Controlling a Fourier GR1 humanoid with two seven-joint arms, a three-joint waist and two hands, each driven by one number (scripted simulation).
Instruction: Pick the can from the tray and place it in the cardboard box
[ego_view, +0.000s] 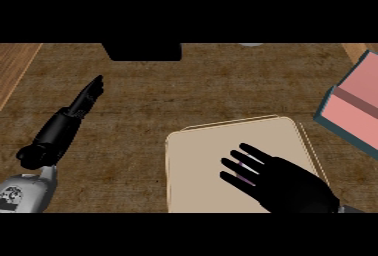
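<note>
A beige tray (199, 165) lies on the brown counter at the lower middle. My right hand (291, 187) hovers over its right half with the fingers spread and fairly straight, pointing up-left. Thin purple slivers, probably the can (246, 173), show between those fingers; the hand hides the rest of it. The box (354, 107), pink inside with teal outer walls, sits at the right edge, partly cut off. At the left, away from the tray, my left hand (74, 112) rests open with its fingers straight and pointing up.
A dark block (142, 51) stands at the counter's far edge, top middle. A lighter wooden strip (15, 65) runs along the left side. Bare brown counter (221, 90) lies between tray, box and block.
</note>
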